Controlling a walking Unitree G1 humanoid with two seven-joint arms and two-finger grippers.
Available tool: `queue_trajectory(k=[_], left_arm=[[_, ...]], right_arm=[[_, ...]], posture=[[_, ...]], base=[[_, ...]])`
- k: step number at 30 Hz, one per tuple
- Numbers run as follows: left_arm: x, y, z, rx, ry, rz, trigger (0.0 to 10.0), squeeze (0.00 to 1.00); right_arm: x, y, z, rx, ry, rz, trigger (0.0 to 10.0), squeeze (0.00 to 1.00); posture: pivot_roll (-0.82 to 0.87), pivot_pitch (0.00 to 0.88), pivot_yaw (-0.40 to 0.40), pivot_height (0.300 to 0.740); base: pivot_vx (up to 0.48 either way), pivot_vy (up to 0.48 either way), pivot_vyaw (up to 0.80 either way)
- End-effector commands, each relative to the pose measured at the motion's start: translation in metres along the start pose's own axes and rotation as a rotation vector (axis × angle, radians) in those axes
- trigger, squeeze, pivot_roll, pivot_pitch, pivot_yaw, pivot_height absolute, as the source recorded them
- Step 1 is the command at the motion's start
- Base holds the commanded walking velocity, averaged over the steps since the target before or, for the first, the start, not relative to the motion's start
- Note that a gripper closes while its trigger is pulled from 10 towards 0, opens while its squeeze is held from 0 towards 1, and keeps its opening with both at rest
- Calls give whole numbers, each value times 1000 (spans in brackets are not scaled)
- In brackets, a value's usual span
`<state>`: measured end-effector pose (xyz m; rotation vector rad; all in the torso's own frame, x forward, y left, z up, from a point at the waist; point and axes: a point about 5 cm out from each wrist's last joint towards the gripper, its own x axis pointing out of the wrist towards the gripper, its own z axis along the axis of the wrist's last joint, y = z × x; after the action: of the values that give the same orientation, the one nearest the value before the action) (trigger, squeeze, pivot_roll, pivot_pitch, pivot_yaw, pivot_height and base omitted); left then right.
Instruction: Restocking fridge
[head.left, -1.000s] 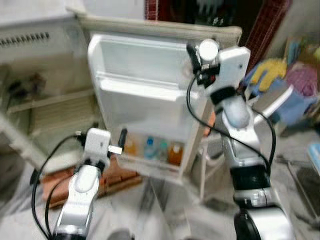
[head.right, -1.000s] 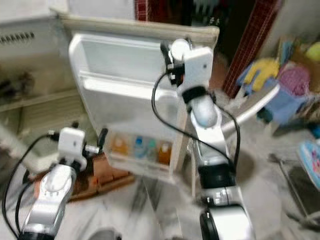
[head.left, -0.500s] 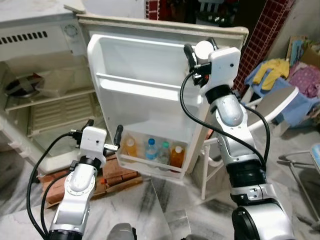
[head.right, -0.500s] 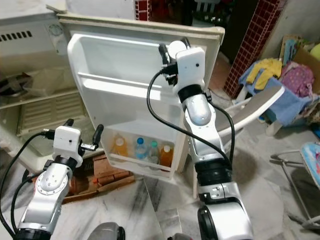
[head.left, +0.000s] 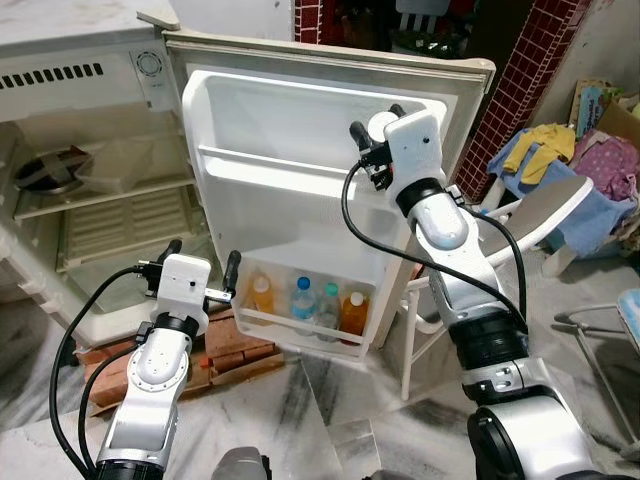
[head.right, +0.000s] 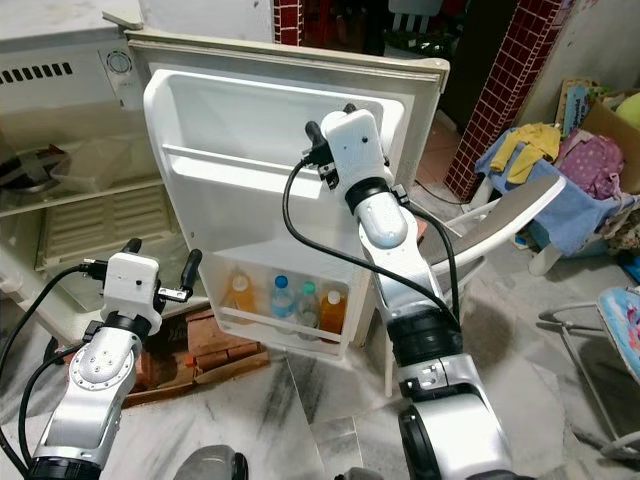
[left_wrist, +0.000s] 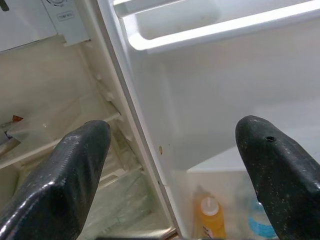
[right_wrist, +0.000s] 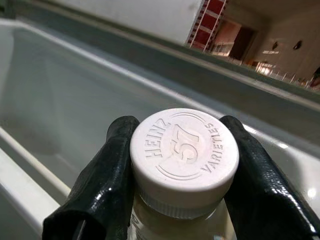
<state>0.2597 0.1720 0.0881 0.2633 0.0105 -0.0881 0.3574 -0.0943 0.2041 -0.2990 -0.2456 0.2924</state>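
My right gripper (head.left: 375, 132) is raised in front of the open fridge door (head.left: 300, 210), level with its upper shelf (head.left: 280, 172). It is shut on a pale sauce bottle with a white Heinz cap (right_wrist: 184, 155), a black finger (right_wrist: 102, 185) on each side. My left gripper (head.left: 203, 262) is open and holds nothing, low beside the door's hinge edge. The door's bottom shelf (head.left: 300, 328) holds several drink bottles, among them an orange one (head.left: 262, 295) and a blue-capped one (head.left: 301, 297).
The fridge body (head.left: 90, 180) stands open at the left, with a dark dish (head.left: 45, 168) on a shelf. Red bricks (head.left: 235, 350) lie under the door. A white plastic chair (head.left: 540, 215) and a heap of clothes (head.left: 590, 165) stand at the right.
The blurred head view has settled. My right gripper has carried the bottle left and a little down across the door. The left gripper has stayed open in place.
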Motion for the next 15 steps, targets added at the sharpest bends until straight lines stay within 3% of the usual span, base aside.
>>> queue_trajectory(k=[1, 8, 9, 15], left_arm=[[1, -2, -1, 1, 13, 2, 10000, 0], [1, -2, -3, 4, 23, 3, 10000, 0], [1, -2, -3, 5, 24, 3, 10000, 0], [1, -4, -3, 12, 23, -5, 10000, 0]], right_arm=[[5, 2, 0, -18, 31, 19, 10000, 0], [7, 5, -10, -15, 111, 50, 10000, 0], [8, 4, -10, -12, 116, 50, 10000, 1000], [10, -2, -10, -23, 122, 13, 10000, 1000]], posture=[[122, 0, -48, 740], [120, 0, -52, 740], [119, 0, -54, 740], [119, 0, -54, 740]], base=[[0, 0, 0], [0, 0, 0], [0, 0, 0], [0, 0, 0]])
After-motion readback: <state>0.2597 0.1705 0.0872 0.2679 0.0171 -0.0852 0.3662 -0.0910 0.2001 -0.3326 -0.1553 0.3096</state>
